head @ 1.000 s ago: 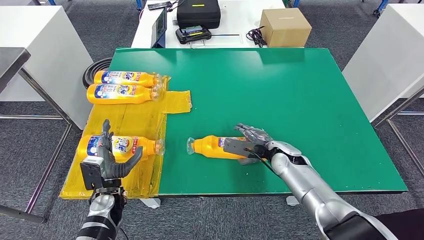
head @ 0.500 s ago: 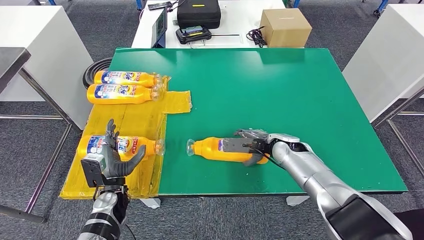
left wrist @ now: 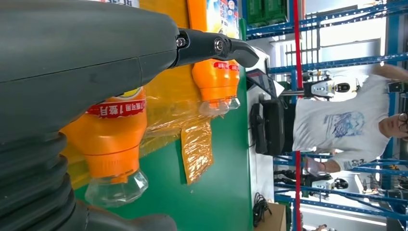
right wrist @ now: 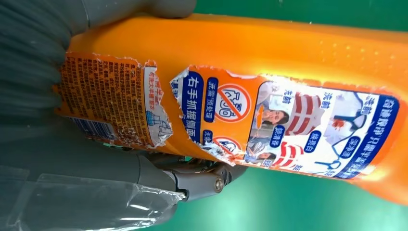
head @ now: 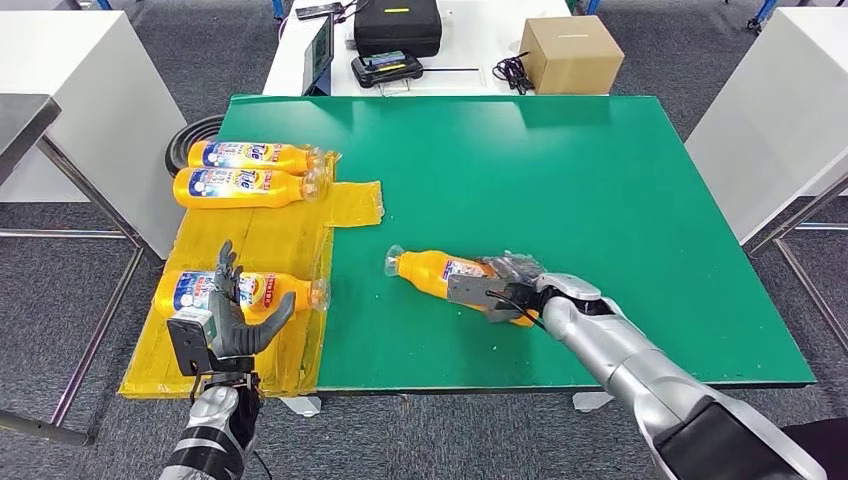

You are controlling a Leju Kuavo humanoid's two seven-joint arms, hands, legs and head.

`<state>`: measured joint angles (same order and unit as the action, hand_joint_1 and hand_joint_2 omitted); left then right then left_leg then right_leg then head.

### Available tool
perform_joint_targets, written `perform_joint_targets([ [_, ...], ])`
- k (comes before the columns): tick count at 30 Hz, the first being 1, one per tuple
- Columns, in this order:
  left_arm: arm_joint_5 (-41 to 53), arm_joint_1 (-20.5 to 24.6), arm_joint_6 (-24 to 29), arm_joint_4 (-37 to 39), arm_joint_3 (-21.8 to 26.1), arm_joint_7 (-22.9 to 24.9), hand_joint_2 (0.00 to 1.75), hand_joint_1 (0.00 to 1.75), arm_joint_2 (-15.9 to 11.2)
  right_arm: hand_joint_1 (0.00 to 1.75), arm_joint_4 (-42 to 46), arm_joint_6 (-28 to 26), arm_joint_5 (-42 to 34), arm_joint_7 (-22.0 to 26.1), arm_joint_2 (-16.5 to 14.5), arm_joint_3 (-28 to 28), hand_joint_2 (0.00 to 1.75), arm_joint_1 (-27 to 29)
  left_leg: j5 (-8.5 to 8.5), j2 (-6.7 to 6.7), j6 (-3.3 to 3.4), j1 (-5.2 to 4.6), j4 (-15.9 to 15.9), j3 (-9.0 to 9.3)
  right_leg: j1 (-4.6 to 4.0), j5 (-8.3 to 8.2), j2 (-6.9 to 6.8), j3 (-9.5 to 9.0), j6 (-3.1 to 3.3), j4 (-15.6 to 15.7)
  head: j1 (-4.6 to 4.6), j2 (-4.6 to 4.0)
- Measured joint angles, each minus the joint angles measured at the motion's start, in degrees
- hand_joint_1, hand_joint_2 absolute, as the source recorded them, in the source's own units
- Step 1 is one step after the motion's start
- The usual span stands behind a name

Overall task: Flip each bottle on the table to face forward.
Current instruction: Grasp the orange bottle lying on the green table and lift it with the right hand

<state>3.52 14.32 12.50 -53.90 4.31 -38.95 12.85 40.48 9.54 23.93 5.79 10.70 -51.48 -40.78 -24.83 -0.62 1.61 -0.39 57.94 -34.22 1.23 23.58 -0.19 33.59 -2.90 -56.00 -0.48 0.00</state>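
Bottle (head: 450, 277) turned, lifted — right hand (head: 507, 288) gripping.

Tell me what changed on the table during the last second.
The right hand closed around the orange bottle on the green table and turned it: its cap end swung away from the robot and a torn label now shows. The left hand rose slightly, fingers spread. The three bottles on the yellow sheet did not move.

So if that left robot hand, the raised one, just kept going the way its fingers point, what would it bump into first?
Probably nothing on the table; it would pass above the nearest orange bottle lying on the yellow sheet, just beyond the left robot hand. Depth is hard to judge.
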Motion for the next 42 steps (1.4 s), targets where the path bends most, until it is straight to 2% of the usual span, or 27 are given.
perform_joint_targets([
  [5,0.52,-0.63,-0.02,-0.33,0.1,0.02,1.75,0.0,0.01,1.75,3.69,-7.06,2.11,-1.6,-0.14,1.85,1.75,3.83,-0.01,0.0,0.0,0.01,0.0,-0.05,-0.02,0.01,0.0,0.06,0.0,0.0,0.01,0.0],
  [8,1.06,-1.42,-0.12,-1.09,0.15,0.11,1.75,0.0,0.03,1.75,8.23,-13.38,3.49,-0.35,-1.01,6.22,1.75,9.05,-0.01,-0.02,0.0,0.03,-0.01,-0.09,-0.03,0.01,-0.01,0.08,0.0,0.0,0.01,0.0],
  [14,1.13,-4.0,-1.01,-3.83,0.34,0.6,1.75,0.0,0.23,1.75,24.58,-24.87,5.89,7.87,-6.62,21.02,1.75,23.89,-0.01,-0.04,-0.01,0.07,-0.03,-0.34,-0.05,0.02,-0.02,0.34,0.01,-0.01,-0.01,0.0],
  [21,-3.84,-6.16,-5.24,-7.01,0.58,4.65,1.75,0.0,1.01,1.75,40.25,-33.02,0.78,18.78,-13.34,33.43,1.75,34.62,-0.02,-0.03,0.0,0.02,-0.03,-0.37,-0.01,0.03,-0.02,0.37,0.02,0.0,0.01,0.0],
  [28,-6.31,-6.85,-7.27,-8.72,0.27,6.39,1.75,0.0,1.53,1.74,46.73,-34.6,-0.47,21.17,-16.5,38.58,1.75,38.95,-0.02,0.01,0.0,0.0,-0.03,-0.33,0.0,0.02,-0.02,0.36,0.02,0.02,0.02,0.0],
  [33,-12.78,-7.74,-14.13,-10.16,-1.93,11.06,1.75,0.0,1.57,1.74,47.61,-36.19,-0.09,23.58,-18.13,41.11,1.75,41.05,-0.02,0.01,0.0,0.02,-0.03,-0.34,-0.02,0.02,-0.02,0.36,0.02,0.01,0.01,0.0],
  [37,-16.69,-8.82,-19.89,-11.78,-5.45,13.94,1.75,0.0,1.45,1.75,45.06,-35.88,1.8,26.05,-19.46,42.04,1.75,42.33,-0.02,0.01,0.0,0.02,-0.03,-0.36,-0.02,0.03,-0.01,0.37,0.02,0.01,0.02,0.0],
  [42,-17.34,-9.67,-22.87,-13.99,-10.24,14.98,1.75,0.0,1.16,1.75,37.9,-34.45,4.45,27.69,-21.85,40.36,1.75,42.53,-0.02,0.01,0.0,0.02,-0.05,-0.37,-0.02,0.03,-0.02,0.37,0.02,0.01,0.01,0.0],
])
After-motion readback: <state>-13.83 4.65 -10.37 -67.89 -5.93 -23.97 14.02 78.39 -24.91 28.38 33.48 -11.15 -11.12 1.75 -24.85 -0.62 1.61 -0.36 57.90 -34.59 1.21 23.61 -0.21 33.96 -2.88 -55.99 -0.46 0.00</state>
